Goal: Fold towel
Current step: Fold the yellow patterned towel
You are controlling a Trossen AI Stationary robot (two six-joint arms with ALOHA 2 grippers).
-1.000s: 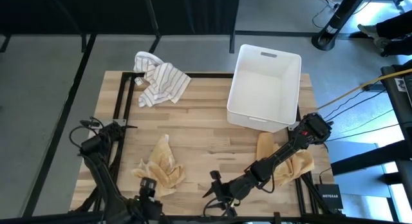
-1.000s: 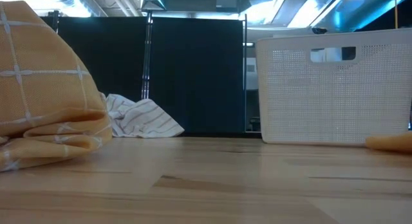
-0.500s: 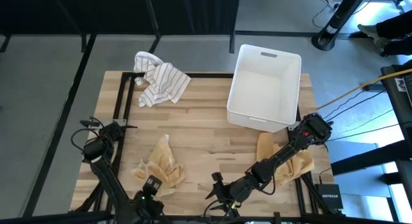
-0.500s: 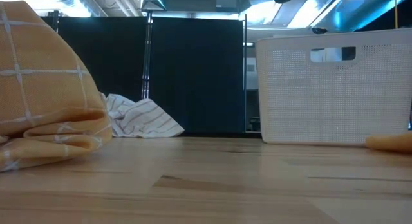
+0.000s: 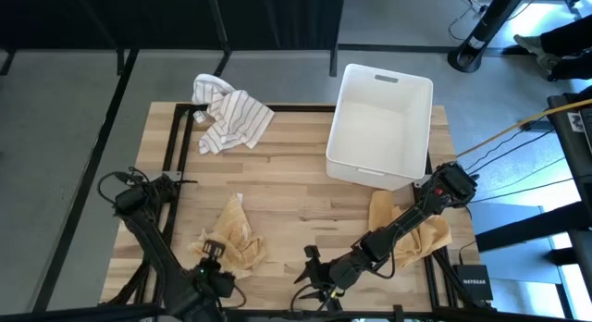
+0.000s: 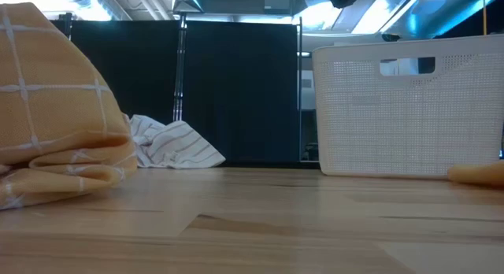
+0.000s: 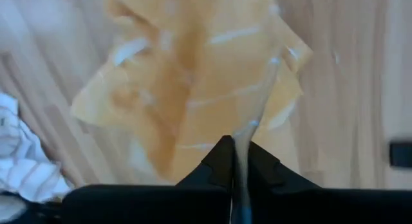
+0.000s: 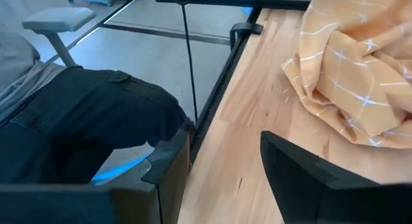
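Observation:
A crumpled orange towel (image 5: 231, 234) with white grid lines lies on the wooden table near its front left; it also shows in the low view (image 6: 55, 124). My left gripper (image 5: 211, 252) stands over the towel's near edge, pointing steeply down and shut on it (image 7: 235, 161). My right gripper (image 5: 314, 272) hovers open near the front edge, right of the towel, and touches nothing; its wrist view shows the towel (image 8: 360, 76) ahead of the spread fingers. A second orange cloth (image 5: 412, 228) lies under the right arm. My left gripper pinches a thin raised ridge of cloth (image 7: 248, 130) at the towel's near edge between its two fingers. The fingers come from above, pointing steeply down. One layer or several, I cannot tell. The remaining cloth lies slack on the table.
A white-and-grey striped towel (image 5: 229, 117) is heaped at the far left corner. A white plastic bin (image 5: 379, 128) stands at the far right. A seated person's dark trouser leg (image 8: 84, 121) shows beyond the table's black frame (image 8: 212, 102). Bare wood (image 5: 296, 188) lies mid-table.
My left gripper has gone from the table's near edge a little toward the far edge, onto the orange towel's near edge, and has shut on the cloth there. The towel itself lies as before. My right gripper has kept still.

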